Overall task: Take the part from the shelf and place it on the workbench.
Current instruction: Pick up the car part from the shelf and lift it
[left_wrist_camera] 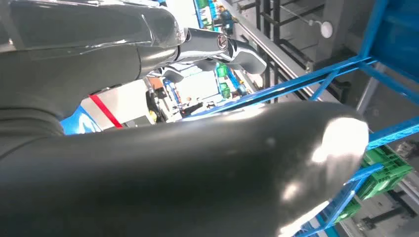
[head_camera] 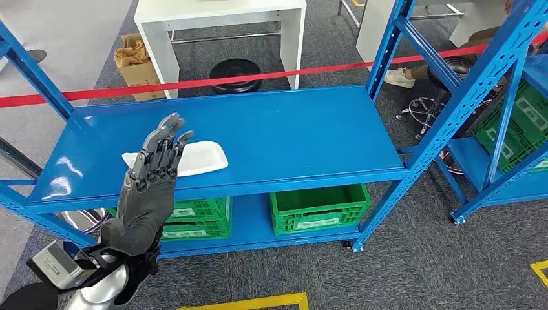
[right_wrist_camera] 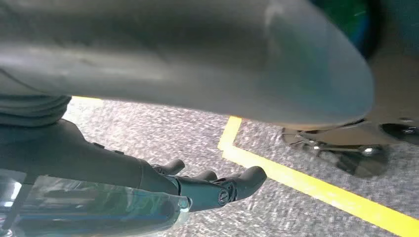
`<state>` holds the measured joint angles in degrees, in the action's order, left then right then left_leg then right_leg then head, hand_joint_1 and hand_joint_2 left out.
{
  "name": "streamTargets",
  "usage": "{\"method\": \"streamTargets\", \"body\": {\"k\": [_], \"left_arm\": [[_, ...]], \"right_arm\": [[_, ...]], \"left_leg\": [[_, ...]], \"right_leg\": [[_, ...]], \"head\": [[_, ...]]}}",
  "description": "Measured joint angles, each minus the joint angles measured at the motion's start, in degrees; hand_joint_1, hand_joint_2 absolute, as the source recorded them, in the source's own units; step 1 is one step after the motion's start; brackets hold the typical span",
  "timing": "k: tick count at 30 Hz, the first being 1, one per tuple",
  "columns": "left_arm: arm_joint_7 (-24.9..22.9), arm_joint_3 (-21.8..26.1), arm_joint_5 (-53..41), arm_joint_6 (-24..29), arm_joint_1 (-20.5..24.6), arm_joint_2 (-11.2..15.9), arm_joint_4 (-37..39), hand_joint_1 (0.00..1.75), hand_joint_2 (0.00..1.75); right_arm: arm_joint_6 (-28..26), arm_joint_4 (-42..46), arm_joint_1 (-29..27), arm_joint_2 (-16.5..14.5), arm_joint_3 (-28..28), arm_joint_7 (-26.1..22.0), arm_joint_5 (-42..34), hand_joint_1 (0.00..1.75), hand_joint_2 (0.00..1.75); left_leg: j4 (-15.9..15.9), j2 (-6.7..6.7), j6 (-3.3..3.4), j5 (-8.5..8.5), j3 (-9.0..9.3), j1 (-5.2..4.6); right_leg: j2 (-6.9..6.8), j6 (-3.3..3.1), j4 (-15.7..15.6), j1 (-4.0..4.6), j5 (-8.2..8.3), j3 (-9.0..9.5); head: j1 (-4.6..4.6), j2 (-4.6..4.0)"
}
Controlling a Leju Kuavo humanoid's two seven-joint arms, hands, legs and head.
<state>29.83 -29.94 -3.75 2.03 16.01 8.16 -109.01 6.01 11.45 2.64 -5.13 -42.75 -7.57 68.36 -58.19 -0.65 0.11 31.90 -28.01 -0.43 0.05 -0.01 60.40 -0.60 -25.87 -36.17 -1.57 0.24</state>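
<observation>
A flat white part (head_camera: 197,159) lies on the blue shelf's top board (head_camera: 284,135), towards its front left. My left hand (head_camera: 152,177) is raised in front of the part, fingers stretched up and apart, holding nothing, and it covers the part's left end. In the left wrist view the thumb (left_wrist_camera: 197,173) and the fingers (left_wrist_camera: 217,47) stand apart with nothing between them. My right hand (right_wrist_camera: 207,185) hangs low over the carpet, its fingers loosely bent and holding nothing.
Green crates (head_camera: 320,206) sit on the shelf's lower board. Blue uprights (head_camera: 452,110) frame the right side, with a second shelf unit (head_camera: 517,129) beyond. A red tape barrier (head_camera: 258,77) runs behind. Yellow floor lines (right_wrist_camera: 316,185) mark the carpet.
</observation>
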Motion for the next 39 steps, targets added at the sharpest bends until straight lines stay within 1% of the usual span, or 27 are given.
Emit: {"method": "streamTargets", "body": {"k": [2, 3, 4, 5, 7, 8, 9, 10, 11, 12, 13, 14, 15, 17, 18, 19, 21, 24, 25, 27, 29, 31, 35, 39], "left_arm": [[-0.03, 0.11, 0.04, 0.25, -0.01, 0.02, -0.1, 0.0, 0.0], [-0.05, 0.26, 0.07, 0.45, -0.02, 0.04, -0.25, 0.0, 0.0], [-0.07, 0.44, 0.04, 0.63, -0.1, 0.05, -0.4, 0.0, 0.0], [-0.11, 0.63, -0.08, 0.75, -0.32, 0.04, -0.53, 0.0, 0.0], [-0.44, 0.92, -0.68, 1.07, -1.35, -0.03, -0.68, 0.0, 0.0], [-0.79, 1.05, -1.33, 1.41, -2.06, -0.09, -0.68, 0.0, 0.0], [-1.15, 1.29, -2.33, 2.04, -2.79, -0.15, -0.69, 0.0, 0.0], [-1.48, 1.61, -3.81, 3.01, -3.46, -0.2, -0.71, 0.0, 0.0], [-1.81, 2.02, -5.74, 4.24, -4.09, -0.22, -0.78, 0.0, 0.44], [-2.19, 2.54, -8.26, 5.75, -4.68, -0.24, -0.87, 0.0, 0.87], [-2.76, 3.02, -11.11, 7.3, -5.21, -0.25, -1.01, 0.0, 1.31], [-3.62, 3.47, -14.36, 8.82, -5.76, -0.26, -1.23, 0.0, 1.75], [-4.73, 3.89, -18.13, 10.29, -6.32, -0.27, -1.54, 0.0, 1.75], [-7.85, 4.38, -26.32, 12.45, -7.3, -0.3, -2.29, 0.0, 1.75], [-9.78, 4.48, -30.53, 13.08, -7.77, -0.33, -2.64, 0.0, 1.75], [-11.66, 4.5, -34.28, 13.52, -8.32, -0.39, -2.89, 0.0, 1.75], [-14.36, 4.54, -41.12, 14.76, -10.08, -0.51, -3.13, 0.0, 1.75], [-15.11, 5.22, -49.27, 18.6, -13.92, -0.5, -2.05, 0.0, 1.75], [-14.81, 5.69, -50.4, 19.71, -15.32, -0.35, -1.31, 0.0, 1.75], [-13.95, 7.06, -51.45, 20.97, -17.93, 0.28, 0.42, 0.0, 1.75], [-13.56, 8.73, -53.47, 21.21, -19.87, 1.03, 2.29, 0.0, 1.75], [-14.2, 10.08, -56.68, 20.69, -21.13, 1.48, 4.15, 0.0, 1.75], [-17.53, 11.21, -63.44, 19.45, -22.05, 1.57, 8.1, 0.0, 1.75], [-18.79, 11.93, -65.21, 19.42, -22.07, 1.33, 10.93, 0.0, 1.75]], "right_arm": [[-0.01, 0.0, 0.02, 0.05, 0.06, -0.02, 0.09, 0.0, 0.0], [-0.01, 0.0, 0.07, 0.11, 0.12, -0.03, 0.19, 0.0, 0.0], [-0.02, 0.0, 0.15, 0.16, 0.18, -0.03, 0.3, 0.0, 0.0], [-0.03, 0.0, 0.21, 0.21, 0.22, -0.03, 0.39, 0.0, 0.0], [-0.05, 0.0, 0.17, 0.25, 0.26, -0.02, 0.45, 0.0, 0.0], [-0.08, 0.0, 0.08, 0.27, 0.26, -0.02, 0.37, 0.0, 0.0], [-0.12, 0.0, 0.0, 0.28, 0.25, -0.01, 0.25, 0.0, 0.0], [-0.18, 0.0, -0.05, 0.29, 0.25, -0.01, 0.13, 0.0, 0.0], [-0.28, 0.0, -0.08, 0.28, 0.24, -0.01, 0.05, 0.0, 0.0], [-0.38, 0.0, -0.09, 0.28, 0.24, -0.02, 0.02, 0.0, 0.0], [-0.49, 0.0, -0.09, 0.29, 0.24, -0.05, 0.01, 0.0, 0.0], [-0.61, 0.0, -0.1, 0.32, 0.24, -0.1, 0.02, 0.0, 0.0], [-0.72, 0.0, -0.17, 0.37, 0.23, -0.17, 0.03, 0.0, 0.0], [-0.93, 0.0, -0.39, 0.5, 0.18, -0.31, 0.05, 0.0, 0.0], [-1.02, 0.0, -0.49, 0.58, 0.14, -0.35, 0.07, 0.0, 0.0], [-1.1, 0.0, -0.53, 0.64, 0.1, -0.39, 0.08, 0.0, 0.0], [-1.18, 0.0, -0.56, 0.83, 0.01, -0.44, 0.09, 0.0, 0.0], [-1.1, 0.0, -0.67, 1.22, -0.2, -0.55, 0.09, 0.0, 0.0], [-0.99, 0.0, -0.71, 1.35, -0.29, -0.57, 0.1, 0.0, 0.0], [-0.74, 0.0, -0.8, 1.65, -0.52, -0.61, 0.14, 0.0, 0.0], [-0.58, 0.0, -0.91, 1.91, -0.8, -0.63, 0.14, 0.0, 0.0], [-0.52, 0.0, -1.02, 2.09, -0.99, -0.7, 0.14, 0.0, 0.0], [-0.65, 0.0, -1.36, 2.29, -1.14, -1.15, 0.16, 0.0, 0.0], [-0.79, 0.0, -1.67, 2.47, -1.29, -1.37, 0.19, 0.0, 0.0]], "left_leg": [[-0.82, 0.04, -0.21, 0.05, -0.21, 0.04], [-2.29, 0.1, -0.47, 0.3, -0.87, 0.08], [-4.62, 0.17, -0.75, 1.02, -2.28, 0.17], [-7.78, 0.25, -1.04, 2.18, -4.35, 0.28], [-14.21, 0.3, -1.46, 4.81, -9.1, 0.54], [-15.67, 0.32, -1.56, 5.09, -10.78, 0.63], [-15.22, 0.33, -1.59, 4.12, -11.51, 0.69], [-12.67, 0.34, -1.57, 1.86, -11.16, 0.72], [-8.68, 0.37, -1.5, -1.12, -9.98, 0.74], [-5.02, 0.43, -1.38, -3.09, -8.77, 0.66], [-2.31, 0.52, -1.18, -4.07, -7.85, 0.53], [-0.88, 0.59, -0.91, -4.53, -7.27, 0.39], [-0.69, 0.62, -0.75, -4.28, -7.12, 0.31], [-0.56, 0.5, -0.47, -5.08, -6.74, 0.34], [-0.55, 0.43, -0.39, -5.12, -6.65, 0.39], [-0.55, 0.37, -0.24, -5.05, -6.56, 0.38], [-0.54, 0.34, 0.05, -4.77, -6.37, 0.37], [-0.54, 0.35, 0.37, -4.46, -6.07, 0.37], [-0.54, 0.35, 0.44, -4.38, -5.98, 0.37], [-0.55, 0.35, 0.49, -4.27, -5.84, 0.36], [-0.56, 0.33, 0.48, -4.2, -5.77, 0.35], [-0.56, 0.32, 0.47, -4.17, -5.73, 0.35], [-0.52, 0.32, 0.45, -4.17, -5.68, 0.42], [-0.48, 0.33, 0.44, -4.17, -5.67, 0.48]], "right_leg": [[0.06, -0.32, -0.13, -0.23, -0.17, 0.59], [0.09, -0.63, -0.24, -0.36, -0.39, 1.04], [0.12, -0.86, -0.33, -0.51, -0.61, 1.49], [0.11, -1.03, -0.39, -0.54, -0.87, 1.77], [0.13, -1.11, -0.38, -0.59, -1.39, 2.25], [0.15, -1.07, -0.37, -0.61, -1.67, 2.55], [0.19, -1.01, -0.37, -0.65, -1.99, 2.91], [0.24, -0.9, -0.37, -0.7, -2.33, 3.35], [0.3, -0.72, -0.39, -0.76, -2.68, 3.79], [0.36, -0.5, -0.41, -0.77, -2.98, 4.16], [0.4, -0.23, -0.44, -0.76, -3.24, 4.37], [0.41, 0.09, -0.49, -0.71, -3.45, 4.42], [0.39, 0.09, -0.47, -0.63, -3.74, 4.42], [0.27, -0.29, -0.55, -0.52, -4.06, 4.57], [0.21, -0.59, -0.69, -0.47, -4.16, 4.78], [0.19, -0.63, -0.95, -0.45, -4.1, 5.01], [0.18, -0.46, -1.48, -0.42, -4.15, 5.44], [0.18, 0.3, -2.0, -0.41, -4.23, 5.98], [0.18, 0.5, -2.09, -0.41, -4.26, 6.11], [0.18, 0.67, -2.16, -0.42, -4.3, 6.26], [0.17, 0.96, -2.18, -0.44, -4.34, 6.33], [0.17, 1.17, -2.19, -0.45, -4.36, 6.35], [0.16, 1.17, -2.18, -0.37, -4.35, 6.36], [0.17, 1.17, -2.17, -0.3, -4.36, 6.36]], "head": [[0.02, 0.0], [-0.08, 0.0], [-0.16, 0.0], [-0.26, 0.0], [-0.35, 0.0], [-0.36, 0.0], [-0.36, 0.0], [-0.35, 0.0], [-0.36, 0.0], [-0.35, 0.0], [-0.38, 0.0], [-0.37, 0.0], [-0.36, 0.0], [-0.31, 0.0], [-0.3, 0.0], [-0.3, 0.0], [-0.3, 0.0], [-0.3, 0.0], [-0.3, 0.0], [-0.31, 0.0], [-0.32, 0.0], [-0.34, 0.0], [-0.33, 0.0], [-0.34, 0.0]]}}
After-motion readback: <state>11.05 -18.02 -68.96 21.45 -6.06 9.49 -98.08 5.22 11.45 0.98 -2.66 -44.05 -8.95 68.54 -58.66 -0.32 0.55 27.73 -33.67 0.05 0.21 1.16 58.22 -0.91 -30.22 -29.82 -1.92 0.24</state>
